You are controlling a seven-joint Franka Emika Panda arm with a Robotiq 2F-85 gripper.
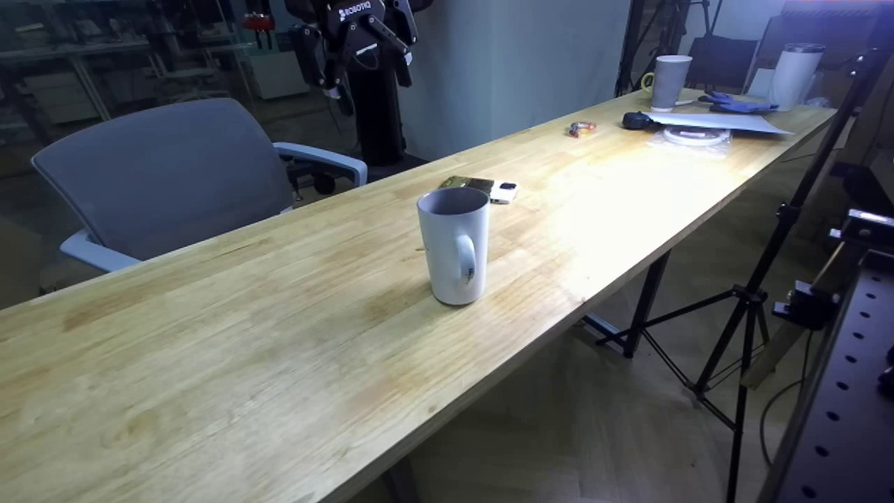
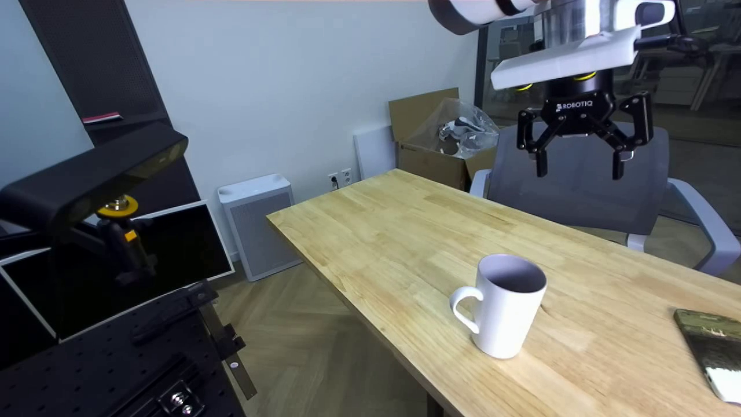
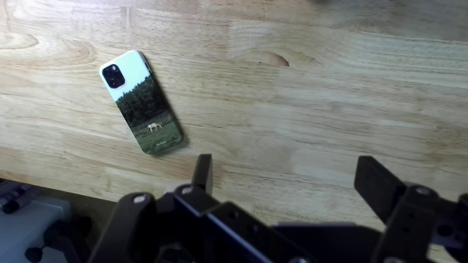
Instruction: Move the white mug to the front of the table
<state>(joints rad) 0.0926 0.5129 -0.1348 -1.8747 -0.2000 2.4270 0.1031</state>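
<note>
1. In both exterior views the white mug [image 2: 502, 317] stands upright on the table [image 2: 370, 231], nearer the long edge across from the chair [image 1: 167, 175], its handle turned toward that edge. I can look past its rim at the grey inner wall; what lies at the bottom I can't make out.
2. Down at the far end, in an exterior view, a pale cup [image 1: 672, 84] with a yellow handle and a tall white tumbler [image 1: 795, 77] stand upright, their insides hidden from me. Near them a clear packet [image 1: 719, 148] lies flat with a white ring [image 1: 693, 137] in it.
3. By another corner of the table, an open cardboard box [image 2: 428, 165] holds a clear plastic bag [image 2: 434, 124], with a white and dark object [image 2: 460, 128] showing through.
4. The arm [image 2: 570, 29] reaches in from above, and its gripper [image 2: 580, 168] hangs with the fingers [image 2: 541, 163] pointing down, toward the chair side, well apart from the mug.
5. The jaws are spread wide. In the wrist view, bare wood shows between the fingertips [image 3: 378, 186], and a phone [image 3: 142, 102] lies flat on the table off to one side, apart from them.
</note>
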